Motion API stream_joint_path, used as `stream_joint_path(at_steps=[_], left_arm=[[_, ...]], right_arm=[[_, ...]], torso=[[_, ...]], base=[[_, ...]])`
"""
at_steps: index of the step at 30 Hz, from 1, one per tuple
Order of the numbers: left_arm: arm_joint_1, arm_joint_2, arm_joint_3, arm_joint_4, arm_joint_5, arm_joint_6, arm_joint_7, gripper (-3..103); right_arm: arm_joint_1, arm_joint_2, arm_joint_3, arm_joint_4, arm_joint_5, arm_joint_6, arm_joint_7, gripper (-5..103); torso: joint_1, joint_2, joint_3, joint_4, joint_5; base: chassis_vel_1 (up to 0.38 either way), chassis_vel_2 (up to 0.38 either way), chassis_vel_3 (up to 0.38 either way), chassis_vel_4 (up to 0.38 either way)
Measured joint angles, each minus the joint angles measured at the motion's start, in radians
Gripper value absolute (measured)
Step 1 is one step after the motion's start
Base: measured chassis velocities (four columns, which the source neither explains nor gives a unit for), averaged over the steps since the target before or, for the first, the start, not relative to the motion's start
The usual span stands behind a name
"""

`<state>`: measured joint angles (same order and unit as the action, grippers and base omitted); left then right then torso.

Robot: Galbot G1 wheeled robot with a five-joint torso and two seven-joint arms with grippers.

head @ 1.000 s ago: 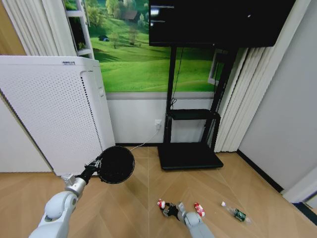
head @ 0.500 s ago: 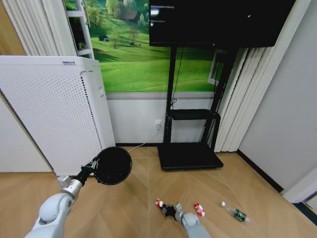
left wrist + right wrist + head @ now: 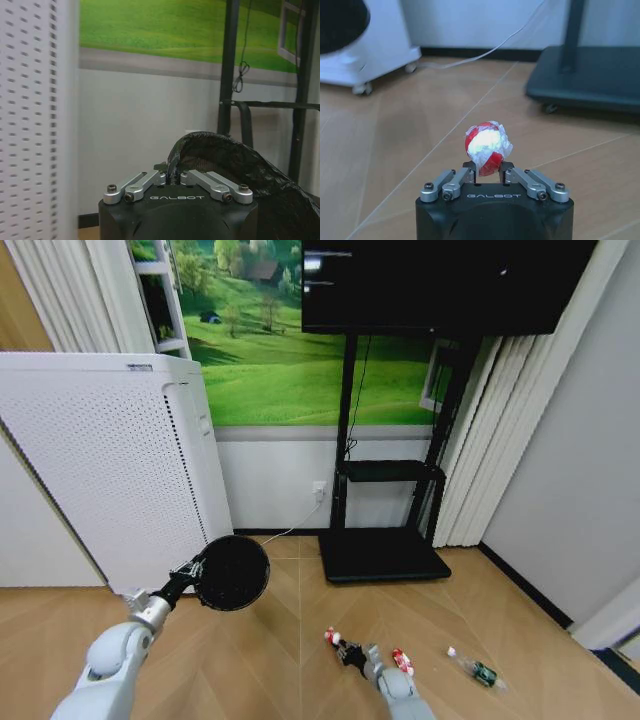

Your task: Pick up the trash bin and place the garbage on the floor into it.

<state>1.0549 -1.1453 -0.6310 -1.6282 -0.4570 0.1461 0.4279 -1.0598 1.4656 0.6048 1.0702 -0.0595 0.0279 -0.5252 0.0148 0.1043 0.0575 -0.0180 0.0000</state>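
You've got the trash bin off the floor — left gripper is clamped on its rim, holding it up in front of the white appliance. Right gripper is closed on one red-and-white wrapper, low near the floor, well apart from the bin — nothing is in it yet by my read. A second red-and-white wrapper lies just beside that arm, and the small bottle further right. So: bin done, one piece in hand, two left.
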Motion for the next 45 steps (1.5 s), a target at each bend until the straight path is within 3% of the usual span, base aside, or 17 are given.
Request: stream_joint_path(at_steps=[3,7,15,24,32,45], left_arm=[[-0.111,-0.036,0.116,0.081,0.031,-0.014,0.000,7],[-0.186,-0.061,0.188,0.135,0.048,-0.023,-0.004,7],[-0.226,-0.061,0.219,0.173,0.059,-0.023,-0.012,7],[-0.267,-0.067,0.269,0.217,0.076,-0.023,-0.010,7],[-0.327,-0.090,0.371,0.243,0.093,-0.023,-0.015,7],[-0.344,-0.209,0.493,0.254,0.127,-0.016,-0.053,7]], right_arm=[[-0.042,-0.036,0.048,0.112,0.077,-0.024,0.022,22],[-0.057,-0.077,0.095,0.157,0.148,-0.040,0.056,22],[-0.058,-0.145,0.103,0.236,0.234,-0.039,0.104,22],[-0.134,-0.188,0.090,0.536,0.338,-0.095,0.117,22],[-0.251,-0.192,0.045,0.751,0.351,-0.110,0.120,22],[-0.185,-0.169,-0.105,0.782,0.297,-0.154,0.112,22]], torso=[[0.000,0.000,0.000,-0.0007,-0.0001],[0.000,0.000,0.000,-0.0006,0.0003],[0.000,0.000,0.000,0.0000,0.0000],[0.000,0.000,0.000,0.0001,-0.0002],[0.000,0.000,0.000,-0.0003,0.0000],[0.000,0.000,0.000,-0.0003,0.0000]], base=[[0.000,0.000,0.000,0.000],[0.000,0.000,0.000,0.000],[0.000,0.000,0.000,0.000],[0.000,0.000,0.000,0.000],[0.000,0.000,0.000,0.000],[0.000,0.000,0.000,0.000]])
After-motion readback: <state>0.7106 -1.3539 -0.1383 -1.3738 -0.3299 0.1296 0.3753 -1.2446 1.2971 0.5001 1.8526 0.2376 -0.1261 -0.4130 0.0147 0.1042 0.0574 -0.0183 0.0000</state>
